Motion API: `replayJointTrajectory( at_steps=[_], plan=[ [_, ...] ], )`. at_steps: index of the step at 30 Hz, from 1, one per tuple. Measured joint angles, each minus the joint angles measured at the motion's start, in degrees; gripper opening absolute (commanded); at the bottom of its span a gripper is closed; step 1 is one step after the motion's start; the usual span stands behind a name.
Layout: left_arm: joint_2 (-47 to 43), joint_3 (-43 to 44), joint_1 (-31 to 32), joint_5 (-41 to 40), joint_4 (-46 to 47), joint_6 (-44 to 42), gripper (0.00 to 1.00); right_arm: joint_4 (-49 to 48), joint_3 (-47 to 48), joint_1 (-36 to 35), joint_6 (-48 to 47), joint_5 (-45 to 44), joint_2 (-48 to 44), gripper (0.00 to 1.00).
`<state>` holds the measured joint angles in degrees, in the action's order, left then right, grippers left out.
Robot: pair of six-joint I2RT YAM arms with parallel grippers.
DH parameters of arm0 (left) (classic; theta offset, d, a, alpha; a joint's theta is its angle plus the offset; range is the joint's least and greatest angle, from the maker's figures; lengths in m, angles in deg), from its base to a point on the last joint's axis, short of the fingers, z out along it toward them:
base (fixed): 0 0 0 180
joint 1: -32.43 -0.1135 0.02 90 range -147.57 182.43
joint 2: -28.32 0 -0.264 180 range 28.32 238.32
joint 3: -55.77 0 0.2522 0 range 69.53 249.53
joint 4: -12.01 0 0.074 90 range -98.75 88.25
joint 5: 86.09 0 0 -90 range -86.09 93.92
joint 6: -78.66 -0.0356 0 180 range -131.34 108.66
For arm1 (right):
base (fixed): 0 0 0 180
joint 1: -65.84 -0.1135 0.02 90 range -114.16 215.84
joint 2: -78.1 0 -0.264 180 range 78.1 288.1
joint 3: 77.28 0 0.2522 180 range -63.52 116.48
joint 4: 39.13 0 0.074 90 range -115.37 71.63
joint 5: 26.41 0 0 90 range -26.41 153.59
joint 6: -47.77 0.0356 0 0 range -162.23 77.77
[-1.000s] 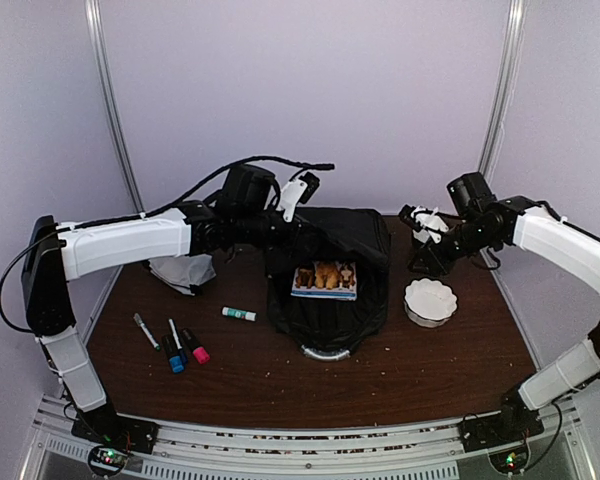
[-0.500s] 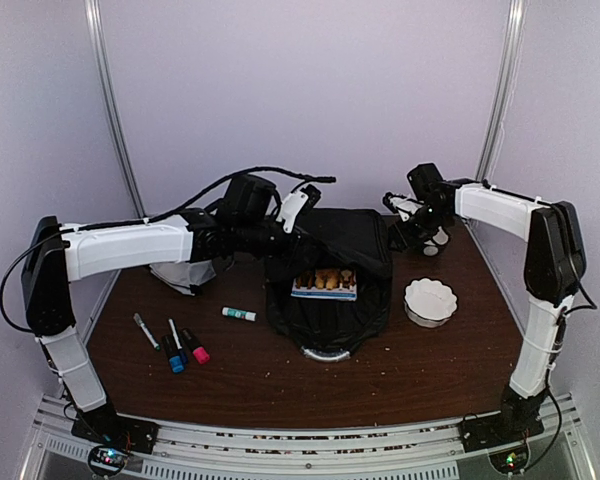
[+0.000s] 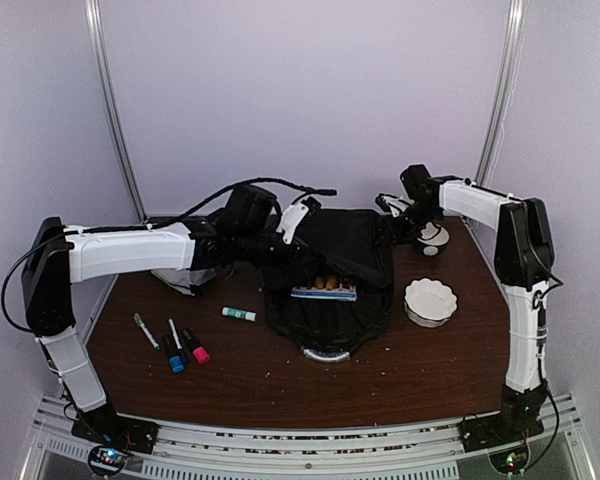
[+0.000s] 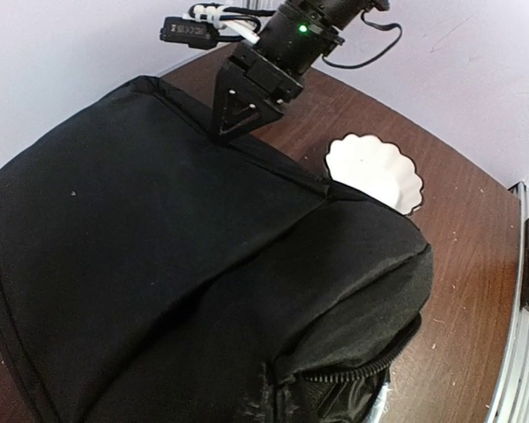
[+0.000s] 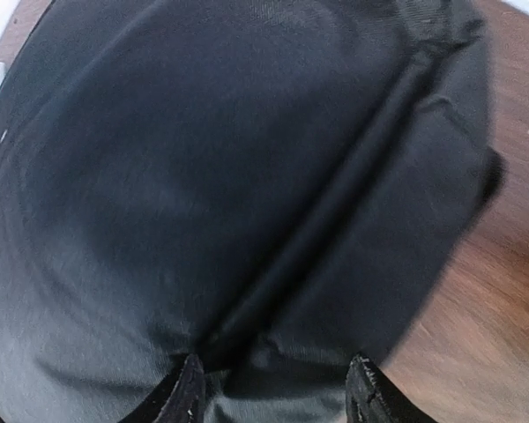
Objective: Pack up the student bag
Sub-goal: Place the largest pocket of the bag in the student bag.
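Observation:
The student bag (image 3: pixel 330 285) lies in the middle of the table, its grey handle toward the near edge. A picture book (image 3: pixel 324 289) shows in the bag's opening. My left gripper (image 3: pixel 280 247) is at the bag's back left and holds the black flap up. Its fingers are hidden in the left wrist view, where the fabric (image 4: pixel 273 388) puckers at the bottom edge. My right gripper (image 3: pixel 388 228) is at the bag's back right corner. In the right wrist view it (image 5: pixel 275 397) stands open, and black fabric (image 5: pixel 247 176) spans the gap between its fingertips.
A white scalloped bowl (image 3: pixel 430 300) sits right of the bag, and a small white thing (image 3: pixel 435 240) is behind it. A glue stick (image 3: pixel 238 314) and four markers (image 3: pixel 175 345) or pens lie left of the bag. A grey cloth (image 3: pixel 180 274) lies under my left arm.
My right arm has swung from the table's right side to the bag's back right corner, its jaws widening. The flap has come lower over the book. The left arm shifted slightly.

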<state>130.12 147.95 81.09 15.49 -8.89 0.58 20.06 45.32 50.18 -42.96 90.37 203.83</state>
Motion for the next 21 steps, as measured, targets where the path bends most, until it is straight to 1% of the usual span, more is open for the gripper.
replayJointTrajectory(
  at_steps=[6, 10, 11, 17, 19, 21],
  plan=[
    [0.0, -0.8, 1.3, -1.0, -0.9, -0.5, 0.0, 2.7, 8.6, 0.0, 2.3, 4.9, 8.0, 0.54],
    [0.1, -0.8, 2.5, -2.2, -1.1, -0.7, 0.0, 3.2, 14.0, -0.1, 3.5, 6.9, 11.1, 0.54],
    [0.1, -0.8, 2.8, -2.4, -1.1, -0.7, 0.02, 3.3, 14.9, -0.2, 3.7, 7.1, 11.6, 0.54],
    [0.2, -0.5, 4.0, -3.9, -3.8, -1.2, 0.43, 4.3, 17.5, -0.5, 3.9, 8.3, 12.3, 0.55],
    [0.1, -0.4, 4.3, -4.6, -5.4, -1.3, 0.5, 4.8, 17.5, -0.3, 3.9, 8.3, 11.4, 0.56],
    [-0.7, -0.4, 4.3, -5.3, -7.6, -1.7, 0.53, 5.3, 16.8, 0.0, 3.8, 8.4, 9.4, 0.57]
  ],
)
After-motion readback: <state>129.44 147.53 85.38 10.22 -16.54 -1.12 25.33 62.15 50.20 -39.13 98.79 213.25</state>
